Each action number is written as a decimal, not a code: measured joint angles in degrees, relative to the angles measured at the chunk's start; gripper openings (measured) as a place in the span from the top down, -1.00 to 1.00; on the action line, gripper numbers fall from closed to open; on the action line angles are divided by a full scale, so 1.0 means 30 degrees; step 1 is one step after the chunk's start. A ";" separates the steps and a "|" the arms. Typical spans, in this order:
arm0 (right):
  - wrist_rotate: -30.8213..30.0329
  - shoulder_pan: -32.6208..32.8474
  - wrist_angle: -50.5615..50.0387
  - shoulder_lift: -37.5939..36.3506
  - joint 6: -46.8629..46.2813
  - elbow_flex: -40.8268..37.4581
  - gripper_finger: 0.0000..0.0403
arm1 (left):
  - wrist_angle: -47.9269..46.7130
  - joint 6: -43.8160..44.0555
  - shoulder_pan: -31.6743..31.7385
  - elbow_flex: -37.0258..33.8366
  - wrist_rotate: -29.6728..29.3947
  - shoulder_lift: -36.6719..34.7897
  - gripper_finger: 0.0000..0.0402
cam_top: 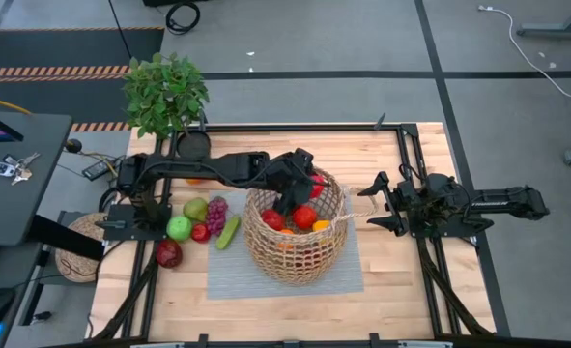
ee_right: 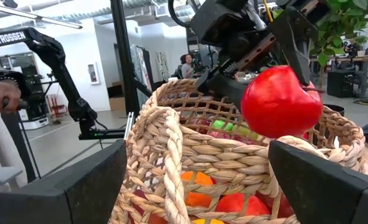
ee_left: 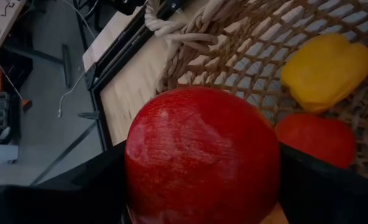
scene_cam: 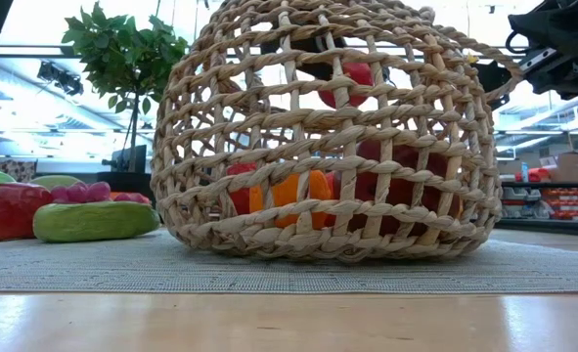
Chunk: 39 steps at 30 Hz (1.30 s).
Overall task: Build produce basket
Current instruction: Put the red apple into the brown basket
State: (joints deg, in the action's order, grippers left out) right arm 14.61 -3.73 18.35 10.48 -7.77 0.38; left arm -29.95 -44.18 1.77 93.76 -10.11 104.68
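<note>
We hold round red apple [ee_right: 281,102] in left gripper [cam_top: 302,189] over tan open-weave wicker basket [cam_top: 335,249]; next, lower and release. Right gripper [cam_top: 375,205] waits, jaws wide.

Basket [cam_top: 295,253]: large round tan open-weave wicker, upright on the grey mat mid-table, loop handle on its right rim. Inside: red apples [cam_top: 304,217], something orange [scene_cam: 290,190] low down, a yellow piece [ee_left: 325,70]. One more red apple [ee_right: 281,102] is held above the rim, over the basket's opening. Left of the basket on the table: green cucumber [cam_top: 228,232], purple grapes [cam_top: 215,215], pear [cam_top: 195,209], green apple [cam_top: 179,227], dark red apple [cam_top: 168,253], lying close together.
</note>
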 joint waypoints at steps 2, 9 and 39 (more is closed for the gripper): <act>0.0000 0.0000 -0.0007 0.0000 0.0000 0.0000 -0.95 | 0.0003 -0.0007 -0.0047 0.0000 0.0005 0.0000 -0.66; 0.0000 0.0000 -0.0007 0.0000 0.0000 0.0000 -0.95 | 0.0461 0.0007 -0.0187 0.0000 -0.0023 0.0000 -0.66; 0.0000 0.0000 -0.0022 0.0004 0.0000 0.0000 -0.95 | -0.2144 1.0578 -0.0242 0.0022 0.2008 -0.0685 -0.66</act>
State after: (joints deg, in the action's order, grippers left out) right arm 14.61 -3.73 18.28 10.49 -7.77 0.38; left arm -36.39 -12.45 1.04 93.82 -4.09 102.63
